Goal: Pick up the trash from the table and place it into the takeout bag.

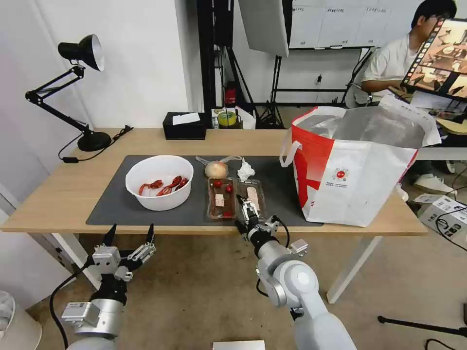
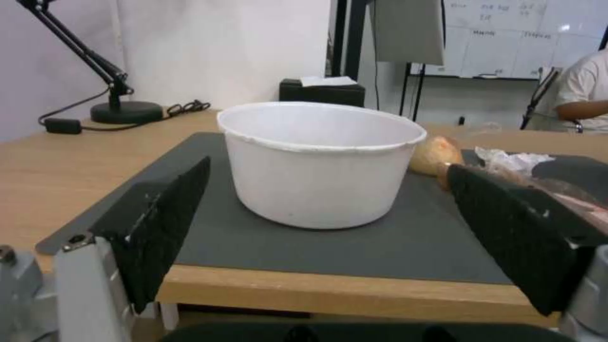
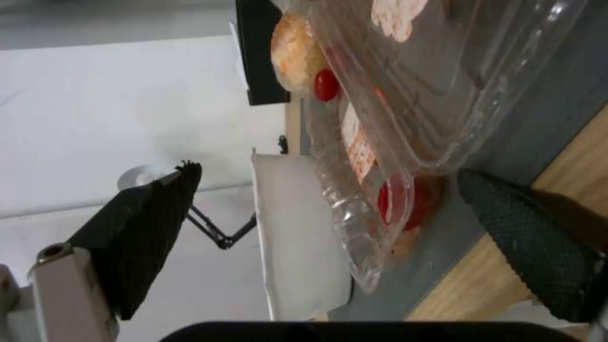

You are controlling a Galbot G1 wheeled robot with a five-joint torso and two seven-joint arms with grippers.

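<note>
On the table (image 1: 58, 204), on its dark mat, stand a white bowl (image 1: 159, 182) with red crayfish shells, a tan ball in a clear bag (image 1: 216, 169), a crumpled tissue (image 1: 245, 170) and two clear trays (image 1: 222, 198) (image 1: 252, 192). The takeout bag (image 1: 350, 165) stands open at the right end. My right gripper (image 1: 245, 211) is turned sideways at the mat's front edge, open, and the trays' (image 3: 380, 156) near ends lie between its fingers (image 3: 152, 228). My left gripper (image 1: 129, 233) hangs open below the front edge, facing the bowl (image 2: 317, 199).
A black tissue box (image 1: 184, 125) and a desk lamp (image 1: 80, 53) with its cord stand along the table's back. A person sits behind the bag at the far right. A cardboard box (image 1: 445, 216) lies on the floor to the right.
</note>
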